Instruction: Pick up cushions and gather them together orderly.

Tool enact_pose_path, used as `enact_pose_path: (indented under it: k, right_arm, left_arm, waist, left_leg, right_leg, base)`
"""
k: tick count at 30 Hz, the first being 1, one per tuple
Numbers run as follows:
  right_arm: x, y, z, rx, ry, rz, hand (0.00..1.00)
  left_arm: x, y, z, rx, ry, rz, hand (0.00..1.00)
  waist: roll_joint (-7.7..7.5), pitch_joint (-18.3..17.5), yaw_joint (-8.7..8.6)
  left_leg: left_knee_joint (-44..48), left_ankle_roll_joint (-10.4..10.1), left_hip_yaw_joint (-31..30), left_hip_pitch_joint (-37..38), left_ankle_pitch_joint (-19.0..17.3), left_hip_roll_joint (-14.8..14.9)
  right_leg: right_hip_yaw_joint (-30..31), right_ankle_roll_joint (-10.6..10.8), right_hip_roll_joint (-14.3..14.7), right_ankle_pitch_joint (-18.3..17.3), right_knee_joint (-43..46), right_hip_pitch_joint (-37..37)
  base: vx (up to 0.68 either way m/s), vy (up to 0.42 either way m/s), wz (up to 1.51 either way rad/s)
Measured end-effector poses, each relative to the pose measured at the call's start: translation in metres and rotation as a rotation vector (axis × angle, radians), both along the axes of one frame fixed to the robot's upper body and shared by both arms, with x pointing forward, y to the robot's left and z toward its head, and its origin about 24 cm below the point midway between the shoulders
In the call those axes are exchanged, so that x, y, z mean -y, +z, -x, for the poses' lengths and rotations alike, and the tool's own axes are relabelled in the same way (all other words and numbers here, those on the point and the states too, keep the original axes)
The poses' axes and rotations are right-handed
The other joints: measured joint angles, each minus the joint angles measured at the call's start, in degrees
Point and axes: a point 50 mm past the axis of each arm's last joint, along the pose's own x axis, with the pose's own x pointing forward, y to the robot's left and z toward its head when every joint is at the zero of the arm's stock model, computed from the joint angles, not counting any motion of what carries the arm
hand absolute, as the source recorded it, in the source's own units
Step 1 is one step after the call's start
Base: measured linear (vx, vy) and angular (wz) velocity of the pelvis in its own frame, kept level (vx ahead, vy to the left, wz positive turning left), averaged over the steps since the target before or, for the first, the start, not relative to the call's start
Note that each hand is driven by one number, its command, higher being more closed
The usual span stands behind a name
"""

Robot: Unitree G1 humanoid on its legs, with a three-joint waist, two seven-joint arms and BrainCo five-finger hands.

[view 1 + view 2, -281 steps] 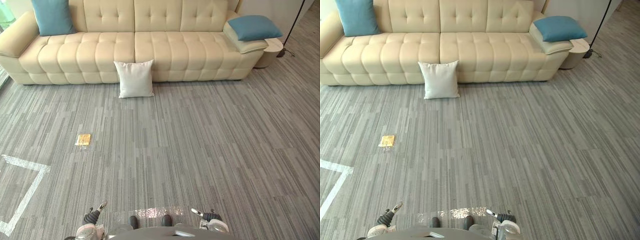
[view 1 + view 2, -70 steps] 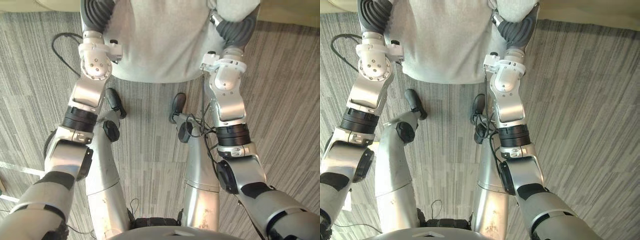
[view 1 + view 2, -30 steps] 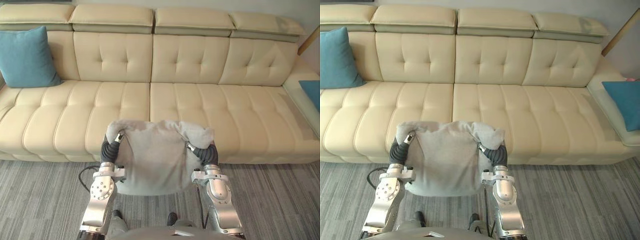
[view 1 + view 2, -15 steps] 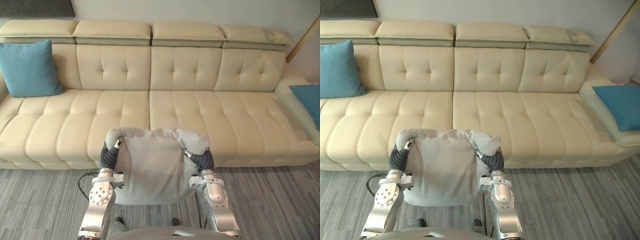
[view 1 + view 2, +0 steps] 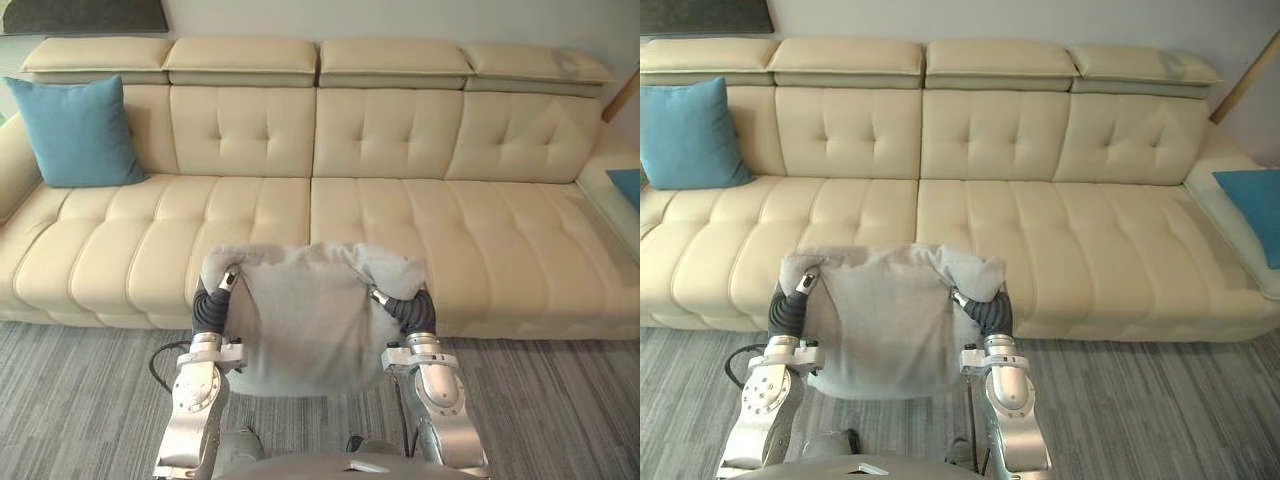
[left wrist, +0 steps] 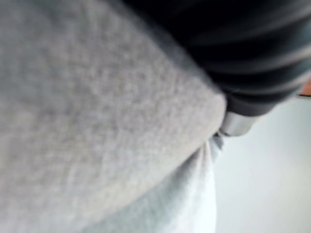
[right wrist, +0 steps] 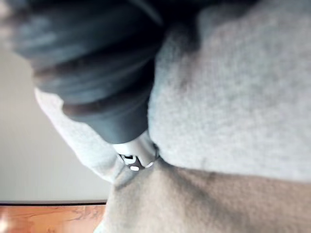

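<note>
Here we go: the grey cushion (image 5: 305, 320) is lifted and held between the left hand (image 5: 211, 303) and the right hand (image 5: 411, 312), one at each upper side of it. Both hands are sunk into the fabric, and they clasp it.

By my read the pickup is done, with one cushion in hand and all the gathering to come. Nothing is grouped yet. The sofa (image 5: 400, 215), just beyond the hands, carries a blue cushion (image 5: 78, 130) propped at its end, well out past the left hand. A second blue cushion (image 5: 1250, 205) lies at the opposite end, well out past the right hand. Straight ahead of the hands the sofa lies open, a likely spot to set this one down.
</note>
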Motion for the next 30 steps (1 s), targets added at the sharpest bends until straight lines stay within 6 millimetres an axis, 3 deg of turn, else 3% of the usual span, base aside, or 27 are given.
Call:
enact_pose_path:
  k: [1,2,3,5,6,7,9,12,15,18,19,20,21,22,24,26,27,28,29,30]
  right_arm:
    - [0.0,-0.001,0.0,-0.003,-0.008,0.0,1.0]
    - [0.001,-0.001,0.001,-0.006,-0.011,0.002,1.0]
    - [0.002,0.0,0.0,-0.001,-0.014,0.011,1.0]
    - [0.0,-0.001,-0.001,-0.009,0.006,0.027,1.0]
    - [-0.001,-0.002,0.0,-0.016,0.011,0.023,1.0]
    - [-0.002,-0.004,0.0,-0.03,0.019,0.03,1.0]
    - [-0.004,-0.006,0.001,-0.04,0.029,0.027,1.0]
    - [-0.008,-0.012,-0.002,-0.059,0.051,0.029,1.0]
    - [-0.008,-0.029,-0.008,-0.126,0.07,0.045,1.0]
    - [-0.01,-0.048,-0.01,-0.206,0.094,0.067,1.0]
    - [-0.011,-0.051,-0.009,-0.22,0.101,0.067,1.0]
    - [-0.012,-0.054,-0.008,-0.235,0.106,0.064,1.0]
    - [-0.013,-0.055,-0.006,-0.239,0.115,0.058,1.0]
    - [-0.014,-0.055,-0.007,-0.237,0.114,0.053,1.0]
    - [-0.013,-0.052,-0.009,-0.225,0.106,0.048,1.0]
    - [-0.012,-0.051,-0.01,-0.218,0.102,0.049,1.0]
    - [-0.013,-0.049,-0.009,-0.21,0.106,0.045,1.0]
    - [-0.006,-0.044,-0.011,-0.192,0.105,0.076,1.0]
    - [-0.001,-0.036,-0.012,-0.158,0.091,0.087,1.0]
    - [0.001,-0.033,-0.012,-0.146,0.087,0.089,1.0]
  left_arm:
    - [-0.001,-0.001,0.001,-0.005,0.0,-0.003,1.0]
    - [0.0,-0.002,0.002,-0.009,-0.002,-0.001,1.0]
    - [0.003,-0.003,0.003,-0.015,-0.002,0.012,1.0]
    - [0.003,-0.004,0.005,-0.026,0.012,0.025,1.0]
    - [0.001,-0.001,0.006,-0.013,0.011,0.015,1.0]
    - [0.0,0.0,0.006,-0.011,0.011,0.011,1.0]
    - [-0.002,-0.003,0.01,-0.026,0.018,0.007,1.0]
    - [-0.007,-0.007,0.012,-0.045,0.031,-0.003,1.0]
    - [-0.008,-0.017,0.011,-0.089,0.026,-0.012,1.0]
    - [-0.011,-0.026,0.011,-0.134,0.027,-0.024,1.0]
    - [-0.012,-0.027,0.012,-0.144,0.028,-0.032,1.0]
    - [-0.013,-0.028,0.013,-0.155,0.032,-0.033,1.0]
    - [-0.014,-0.029,0.014,-0.157,0.037,-0.035,1.0]
    - [-0.014,-0.028,0.014,-0.152,0.037,-0.035,1.0]
    - [-0.014,-0.026,0.011,-0.136,0.033,-0.037,1.0]
    - [-0.013,-0.025,0.011,-0.133,0.026,-0.037,1.0]
    - [-0.015,-0.025,0.01,-0.133,0.025,-0.045,1.0]
    - [-0.009,-0.027,0.008,-0.141,0.022,-0.02,1.0]
    - [-0.004,-0.025,0.005,-0.124,0.007,-0.004,1.0]
    - [-0.003,-0.023,0.003,-0.116,0.002,0.001,1.0]
  waist:
    - [-0.94,0.82,-0.15]
    - [-1.15,0.73,-0.02]
    - [-0.09,0.14,0.52]
    - [2.44,-0.64,1.38]
    - [1.41,-0.3,1.28]
    - [0.39,0.11,1.23]
    - [-0.21,-0.62,1.49]
    - [-3.24,-2.88,1.5]
    - [-3.88,-3.43,1.04]
    - [-3.74,-3.37,1.07]
    - [-3.69,-3.19,0.74]
    - [-3.01,-2.2,0.45]
    - [-1.93,-1.61,-0.51]
    - [-1.93,-1.63,-0.8]
    - [-1.98,-1.61,-1.54]
    - [-2.1,-1.36,-2.12]
    - [-3.93,-0.96,-2.42]
    - [-1.11,-0.23,-1.66]
    - [0.3,0.69,-1.76]
    - [0.7,0.94,-1.74]
  left_leg:
    - [5.19,-1.59,0.22,-3.56,-0.44,0.29]
    - [3.2,-0.77,0.18,-3.35,-1.09,-0.47]
    - [-3.28,-1.21,-0.11,-2.22,-1.64,-1.29]
    - [-5.04,0.56,0.56,-1.6,-0.68,-1.42]
    - [-3.51,0.99,0.76,-1.81,-0.97,-1.72]
    - [-0.06,2.25,0.98,-2.06,-2.46,-1.72]
    - [2.3,3.13,1.79,-2.5,-4.55,-1.69]
    - [0.87,4.03,1.45,-3.2,-5.82,-5.81]
    - [-0.57,5.44,1.64,-2.86,-6.64,-8.7]
    - [-3.56,5.82,1.8,-0.04,-6.8,-9.73]
    - [-4.87,6.89,1.64,2.1,-7.48,-10.08]
    - [-7.57,7.66,1.54,7.08,-8.22,-10.08]
    - [-9.1,8.66,1.17,10.26,-8.99,-9.78]
    - [-9.16,8.71,1.16,11.09,-9.35,-9.69]
    - [-8.83,7.57,1.21,12.99,-10.76,-8.89]
    - [-8.15,5.63,1.2,14.75,-11.88,-8.35]
    - [-7.81,3.53,-0.26,16.42,-13.71,-9.72]
    - [-8.0,3.34,-1.66,17.52,-14.36,-7.56]
    - [-8.33,3.18,-2.26,17.7,-13.97,-6.85]
    - [-8.37,3.07,-2.49,17.75,-13.52,-6.37]
  right_leg:
    - [0.11,-0.64,-0.51,0.43,-1.9,1.7]
    - [0.31,-0.37,-1.16,0.25,-1.92,1.62]
    - [1.34,-0.09,-1.02,0.07,-2.29,1.02]
    - [3.13,-1.18,0.58,-1.0,-2.44,1.21]
    - [3.32,-1.24,0.16,-0.97,-1.08,1.16]
    - [4.34,1.73,-0.11,-0.68,-2.22,2.44]
    - [6.22,1.93,0.1,-0.43,-4.05,2.8]
    - [9.84,3.88,-3.03,0.87,-6.74,0.22]
    - [11.67,4.52,-5.39,1.83,-5.5,-1.8]
    - [10.65,4.62,-5.99,1.85,8.95,-8.73]
    - [10.18,4.36,-6.09,2.73,14.77,-10.39]
    - [9.18,2.05,-5.96,4.53,25.63,-13.9]
    - [7.53,0.2,-4.96,-0.84,29.01,-15.78]
    - [6.75,0.06,-4.49,-2.03,28.14,-16.4]
    - [4.0,-1.14,-0.39,-2.19,18.63,-19.14]
    - [2.8,-2.66,2.71,4.5,6.56,-18.71]
    - [4.14,-3.77,3.07,16.0,-0.37,-16.56]
    - [3.13,-4.05,4.93,14.97,0.89,-15.49]
    - [2.1,-4.36,5.4,13.24,1.29,-15.32]
    - [1.53,-4.74,5.4,12.46,1.79,-15.43]
  base:
    - [0.02,0.027,0.14]
    - [0.01,0.062,-0.07]
    - [0.02,0.099,-0.45]
    - [0.13,0.102,-0.63]
    - [0.23,0.059,-0.45]
    - [0.2,0.114,-0.39]
    - [0.22,0.142,-0.48]
    - [0.23,0.163,-0.5]
    - [0.2,0.169,-0.41]
    - [0.16,0.122,-0.21]
    - [0.18,0.107,-0.04]
    - [0.22,0.1,0.02]
    - [0.18,0.063,0.02]
    - [0.17,-0.003,0.1]
    - [0.25,-0.083,0.12]
    - [0.34,-0.154,0.24]
    - [0.32,-0.161,0.15]
    - [0.35,-0.174,0.24]
    - [0.26,-0.142,0.1]
    - [0.23,-0.131,0.38]
